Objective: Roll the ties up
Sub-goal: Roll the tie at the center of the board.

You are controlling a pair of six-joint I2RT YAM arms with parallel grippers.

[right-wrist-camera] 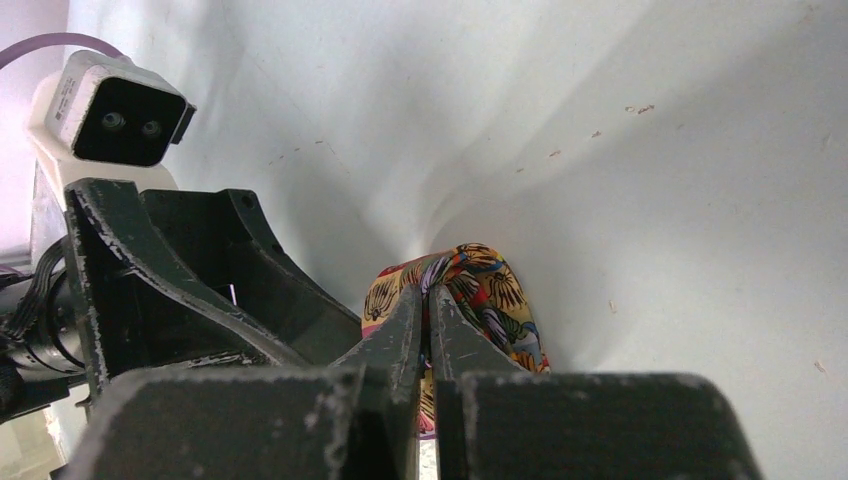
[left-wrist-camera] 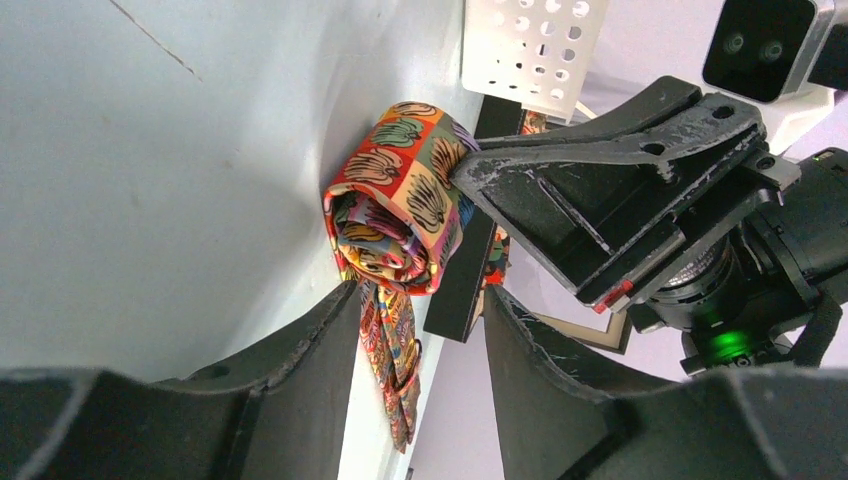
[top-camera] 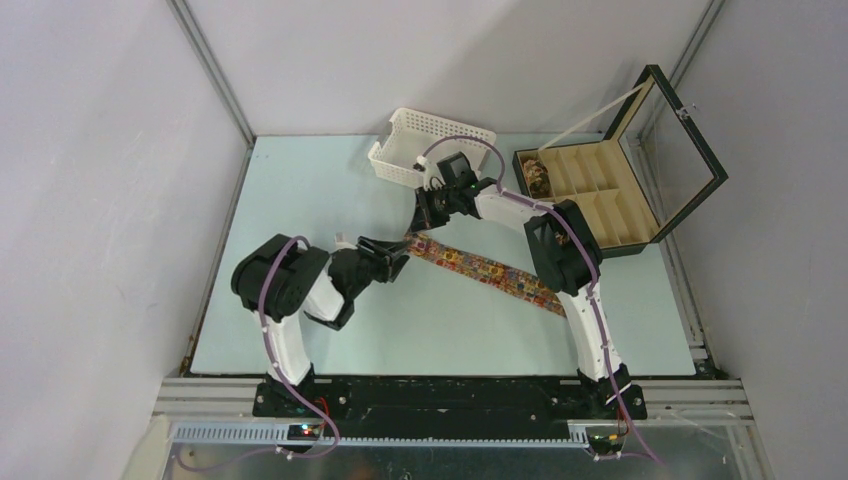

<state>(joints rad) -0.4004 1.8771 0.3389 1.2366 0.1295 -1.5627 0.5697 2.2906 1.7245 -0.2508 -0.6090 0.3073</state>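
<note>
One tie (top-camera: 490,268) lies as a flat strip slanting across the table, its far left end wound into a small coil (left-wrist-camera: 395,200). My right gripper (top-camera: 422,228) is shut on that coil, its fingertips pinching the outer fold of fabric (right-wrist-camera: 428,292). My left gripper (top-camera: 398,260) is just left of the coil and open. In the left wrist view its fingers (left-wrist-camera: 325,345) stand apart below the coil, with the tie's strip (left-wrist-camera: 392,365) showing on the table between them, untouched. A second rolled tie (top-camera: 537,178) sits in the box's left compartment.
A white perforated basket (top-camera: 430,150) stands at the back, just behind the right wrist. The black compartmented box (top-camera: 600,195) with its glass lid (top-camera: 685,150) raised is at the back right. The right arm (top-camera: 565,255) crosses over the strip's near end.
</note>
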